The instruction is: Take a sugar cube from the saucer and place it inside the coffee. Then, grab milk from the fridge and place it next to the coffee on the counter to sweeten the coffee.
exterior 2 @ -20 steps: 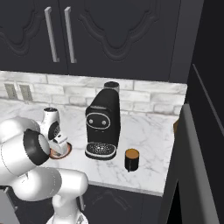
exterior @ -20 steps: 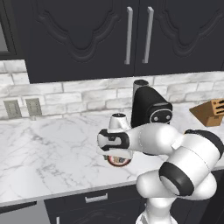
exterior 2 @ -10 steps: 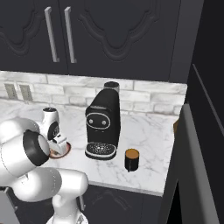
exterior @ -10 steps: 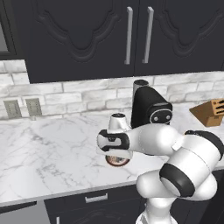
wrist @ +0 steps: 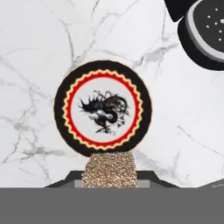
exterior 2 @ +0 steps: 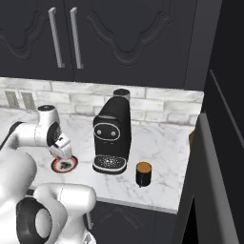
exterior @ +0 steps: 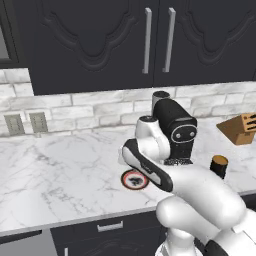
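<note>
Claw [wrist: 109, 175] pinching a speckled sugar cube [wrist: 109, 169] just above the saucer [wrist: 103, 108] on the desk [wrist: 39, 48], left of the coffee machine [exterior 2: 113, 136]; cup [exterior 2: 143, 173] to its right.

One saucer [exterior: 134, 179], one coffee machine [exterior 2: 112, 137] and one coffee cup [exterior 2: 143, 173] sit on the counter [exterior: 55, 170]. One knife block [exterior: 239, 128] stands at 3 o'clock. Two outlets [exterior: 26, 123] are at 9 o'clock.
</note>
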Controlling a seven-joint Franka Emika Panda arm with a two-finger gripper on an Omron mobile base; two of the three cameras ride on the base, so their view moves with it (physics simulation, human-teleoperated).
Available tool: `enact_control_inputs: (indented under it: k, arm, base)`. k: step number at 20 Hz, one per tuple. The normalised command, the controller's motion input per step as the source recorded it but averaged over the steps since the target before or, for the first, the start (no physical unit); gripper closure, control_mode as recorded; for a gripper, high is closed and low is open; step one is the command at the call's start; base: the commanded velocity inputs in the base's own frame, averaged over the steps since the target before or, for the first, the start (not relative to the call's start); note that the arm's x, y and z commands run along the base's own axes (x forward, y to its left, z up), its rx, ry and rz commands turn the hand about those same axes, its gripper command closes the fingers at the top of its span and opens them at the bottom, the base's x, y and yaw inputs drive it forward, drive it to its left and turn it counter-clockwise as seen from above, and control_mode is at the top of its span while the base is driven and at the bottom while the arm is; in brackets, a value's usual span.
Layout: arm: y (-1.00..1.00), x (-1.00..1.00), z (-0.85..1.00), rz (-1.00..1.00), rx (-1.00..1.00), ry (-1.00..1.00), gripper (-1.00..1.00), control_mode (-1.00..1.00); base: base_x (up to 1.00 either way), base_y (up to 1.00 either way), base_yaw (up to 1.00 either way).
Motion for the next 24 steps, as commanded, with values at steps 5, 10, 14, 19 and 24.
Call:
enact_control_inputs:
  k: [5,10,14,19,24]
  arm:
    - [-0.93,-0.85,0.93,-0.08,0.08,-0.20,1.00,-1.00]
    - [-1.00,-0.56,0.89,-0.09,0.15,-0.15,1.00,-1.00]
    - [-1.00,-0.32,0.78,-0.08,0.20,-0.05,1.00,-1.00]
    - [-1.00,-0.18,0.65,-0.11,0.14,-0.01,1.00,-1.00]
    - [-1.00,0.13,0.04,-0.10,-0.03,0.00,1.00,-1.00]
  base:
    - [0.00,0.00,0.00]
    - [0.00,0.00,0.00]
    - [0.00,0.00,0.00]
    - [0.00,0.00,0.00]
    - [0.00,0.00,0.00]
